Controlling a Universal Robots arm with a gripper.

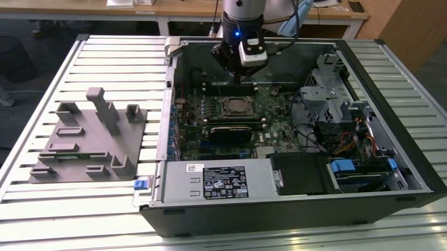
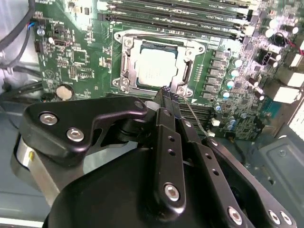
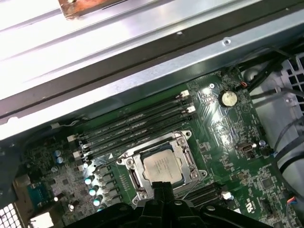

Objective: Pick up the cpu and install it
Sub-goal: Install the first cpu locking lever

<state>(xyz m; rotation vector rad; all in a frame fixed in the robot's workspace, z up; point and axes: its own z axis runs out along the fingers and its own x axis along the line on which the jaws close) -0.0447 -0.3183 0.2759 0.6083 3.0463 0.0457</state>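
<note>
On the slatted table [image 1: 104, 209], the hand [image 2: 166, 92] hovers clenched and empty above the socketed cpu [image 2: 156, 70].

A pale silvery cpu [image 2: 157, 69] sits in a black socket [image 3: 162, 166] with a bright metal frame on a green circuit board [image 2: 76, 57] — black gripper [image 2: 167, 97], black computer case [image 1: 293, 217], grey plastic holder [image 1: 87, 141], white-labelled grey box [image 1: 216, 180], blue clips [image 1: 344, 166] alongside.
</note>
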